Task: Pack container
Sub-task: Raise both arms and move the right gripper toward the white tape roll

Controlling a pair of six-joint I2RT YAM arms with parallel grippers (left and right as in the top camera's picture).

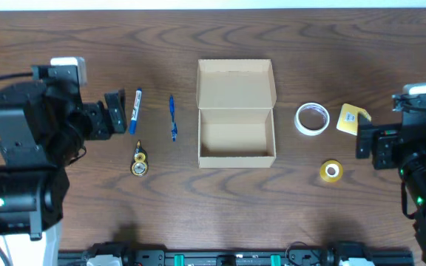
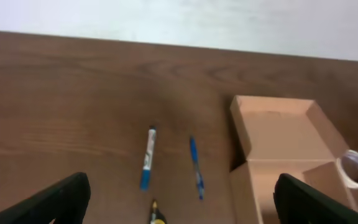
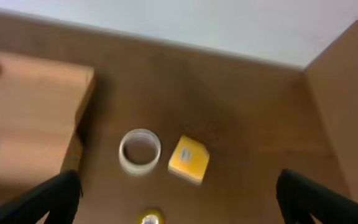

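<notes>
Container: your tan cardboard container (image 1: 235, 140) sat mid-table between the arms, its flap lid folded back toward the far edge and its cavity bare.
Left gripper: your left gripper (image 1: 115, 113) hung released, jaws wide, holding nothing, just beside the blue marker (image 1: 135, 111).
Right gripper: your right gripper (image 1: 362, 142) was spread wide too, empty, near the yellow note pad (image 1: 352, 119).
Risk, rolling: the marker and the blue pen (image 1: 173, 117) were slim, smooth cylinders. An off-centre pinch could have sent either one rolling across the table (image 1: 287, 44).
Risk, box: thin, light card. A finger catching the rim could have shoved the box or buckled a wall.
Risk, rings: the white tape roll (image 1: 312, 119) and the yellow tape roll (image 1: 331, 171) lay flat and low. Your fingertips might have scraped the wood or squirted a ring sideways.
Risk, pad: it was square and flat, and loose sheets could have peeled off under a shallow grip.
Unclear: you couldn't identify the small yellow-and-black item (image 1: 139, 162) near the pen.
Surface: dark wood grain that looked slick, so I judged it gave little friction.
</notes>
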